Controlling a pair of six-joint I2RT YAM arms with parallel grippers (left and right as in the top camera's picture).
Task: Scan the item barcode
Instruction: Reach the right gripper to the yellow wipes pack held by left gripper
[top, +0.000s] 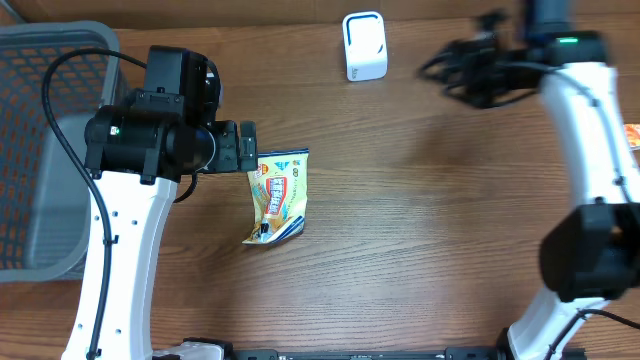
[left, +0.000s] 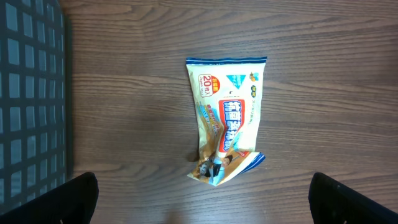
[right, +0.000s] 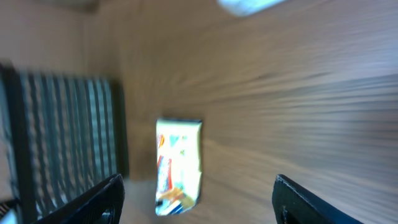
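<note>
Access: bare table (top: 420, 230) open right of and nearside of packet (top: 278, 195); obstructions: mesh basket (top: 30, 60) at left, white scanner (top: 364, 45) at far edge.

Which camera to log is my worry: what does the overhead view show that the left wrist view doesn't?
Only overhead: the white scanner near the far edge of the table, plus the left arm and right arm. Only left wrist: the packet close enough to show its printed lettering and crumpled lower end, and the left gripper open above it. Both: the packet lying flat on the wooden table, with the grey basket beside it.
</note>
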